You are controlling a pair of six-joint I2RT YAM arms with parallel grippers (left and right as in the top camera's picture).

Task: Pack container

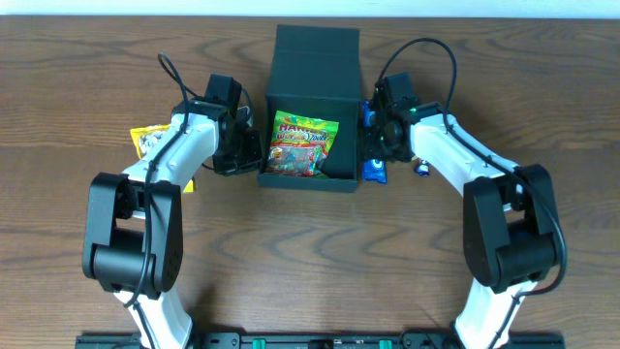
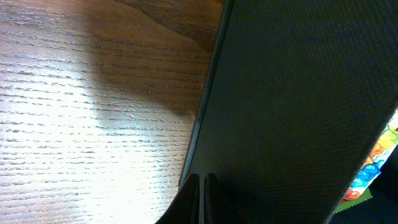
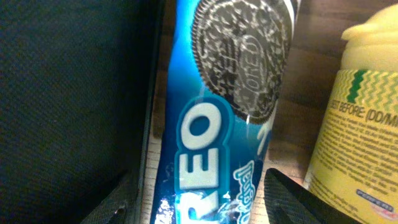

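The container (image 1: 315, 68) is a dark teal-black square box, open, with its flap lid folded back. A colourful gummy packet (image 1: 303, 143) lies inside it. My left gripper (image 1: 250, 153) is shut and empty, with its fingertips (image 2: 202, 185) against the box's outer left wall (image 2: 292, 112). A blue Oreo packet (image 1: 373, 171) lies on the table beside the box's right wall. My right gripper (image 1: 372, 143) is open and straddles the Oreo packet (image 3: 217, 124), with one finger on each side of it (image 3: 208, 199).
A yellow snack packet (image 1: 145, 142) lies on the table under my left arm. A yellow-labelled item (image 3: 360, 112) sits just right of the Oreo packet. The box wall (image 3: 74, 93) stands close to my right gripper's left finger. The table is brown wood.
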